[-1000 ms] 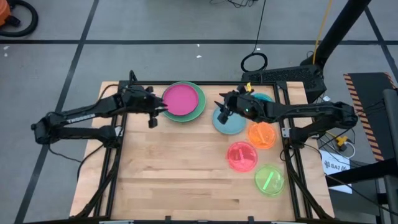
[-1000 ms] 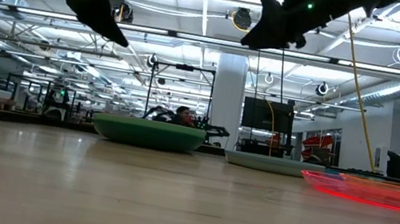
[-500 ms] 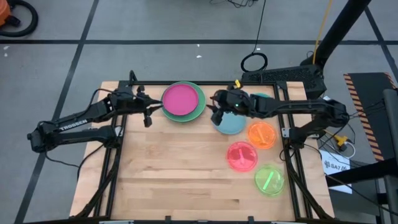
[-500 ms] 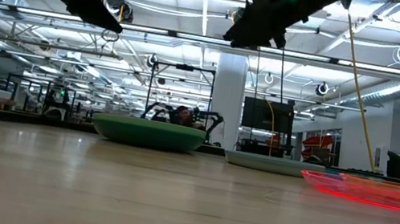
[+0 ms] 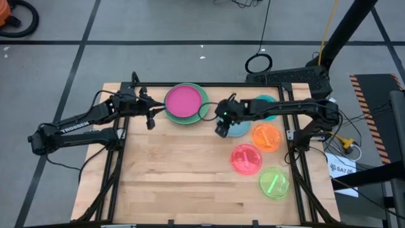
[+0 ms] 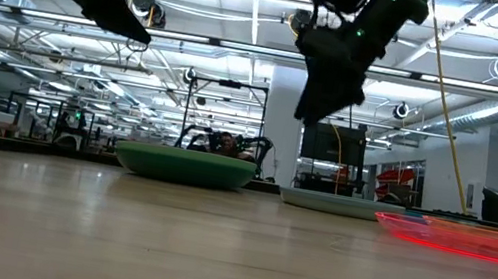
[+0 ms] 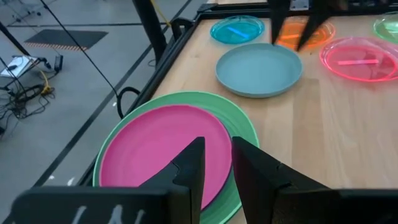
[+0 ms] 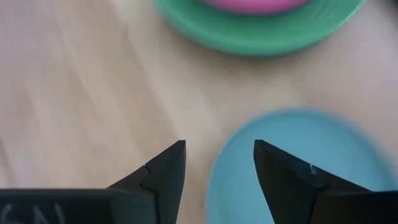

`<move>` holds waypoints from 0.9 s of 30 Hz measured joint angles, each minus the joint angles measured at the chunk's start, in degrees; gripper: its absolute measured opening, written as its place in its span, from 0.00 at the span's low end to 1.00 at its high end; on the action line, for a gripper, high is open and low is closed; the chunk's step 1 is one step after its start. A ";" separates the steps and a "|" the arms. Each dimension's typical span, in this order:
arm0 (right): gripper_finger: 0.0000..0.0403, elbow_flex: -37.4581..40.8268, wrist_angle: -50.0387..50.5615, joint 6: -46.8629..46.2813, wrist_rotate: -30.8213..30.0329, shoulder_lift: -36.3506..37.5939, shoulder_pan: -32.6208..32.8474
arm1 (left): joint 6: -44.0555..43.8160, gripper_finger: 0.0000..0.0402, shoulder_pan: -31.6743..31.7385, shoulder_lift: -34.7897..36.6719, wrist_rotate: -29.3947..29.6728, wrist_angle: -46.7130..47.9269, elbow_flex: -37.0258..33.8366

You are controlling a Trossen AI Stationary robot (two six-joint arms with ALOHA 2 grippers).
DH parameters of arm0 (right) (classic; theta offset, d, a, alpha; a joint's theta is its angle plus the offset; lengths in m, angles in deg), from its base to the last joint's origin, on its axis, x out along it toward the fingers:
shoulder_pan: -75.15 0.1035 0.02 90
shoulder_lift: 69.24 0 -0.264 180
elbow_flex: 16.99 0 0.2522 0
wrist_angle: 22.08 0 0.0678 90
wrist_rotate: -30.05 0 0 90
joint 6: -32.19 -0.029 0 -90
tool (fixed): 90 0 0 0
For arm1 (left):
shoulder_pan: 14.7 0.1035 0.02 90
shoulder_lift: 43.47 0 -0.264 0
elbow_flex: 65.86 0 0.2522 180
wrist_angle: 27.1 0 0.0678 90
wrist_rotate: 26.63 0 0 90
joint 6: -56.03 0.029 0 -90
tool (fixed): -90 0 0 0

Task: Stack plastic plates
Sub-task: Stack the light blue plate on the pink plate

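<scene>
A magenta plate (image 5: 185,100) lies on a green plate (image 5: 201,114) at the table's far middle; both also show in the left wrist view (image 7: 158,149). A pale blue plate (image 5: 239,128) lies to their right. Teal (image 5: 268,100), orange (image 5: 267,137), pink (image 5: 246,159) and lime (image 5: 274,183) plates lie singly along the right side. No black plate shows. My left gripper (image 5: 150,119) hovers left of the magenta plate, fingers slightly apart and empty (image 7: 216,146). My right gripper (image 5: 219,130) is open, pointing down above the pale blue plate's left rim (image 8: 219,155).
The near left part of the wooden table (image 5: 177,183) is bare. A black frame rail (image 5: 209,85) runs along the far edge and down both sides. In the low view, the stack (image 6: 184,165) and the pale blue plate (image 6: 335,204) sit low on the table.
My right gripper has gone toward the table's near edge and down, tipping over so that its fingers point down above the pale blue plate's left rim. My left gripper has drawn back a little from the magenta plate toward the table's left edge and risen slightly.
</scene>
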 joint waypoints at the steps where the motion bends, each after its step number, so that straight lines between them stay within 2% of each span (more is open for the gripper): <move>1: 0.45 0.00 1.29 -0.79 0.24 -0.84 0.26 | 0.00 0.22 0.00 0.00 0.02 0.00 0.00; 6: 0.45 0.03 8.09 -2.63 1.79 -6.72 1.36 | 1.55 0.22 0.00 0.00 0.10 -0.14 0.00; 10: 0.45 0.06 9.13 -3.34 4.45 -11.56 2.21 | 2.23 0.22 0.00 0.00 0.15 -0.71 0.22; 14: 0.45 0.08 7.93 -3.30 4.04 -15.06 2.40 | 2.89 0.22 0.00 0.00 0.15 -1.07 0.24; 17: 0.45 0.03 6.96 -2.89 1.49 -16.39 2.18 | 3.83 0.22 0.00 0.00 0.15 -2.18 0.25; 21: 0.38 -0.01 5.54 -1.32 0.98 -17.00 1.46 | 4.13 0.22 0.04 -0.02 0.63 -5.19 0.26; 27: 0.20 0.00 1.95 0.61 -0.04 -17.18 0.26 | 6.35 0.22 0.04 -0.02 4.82 -10.59 0.26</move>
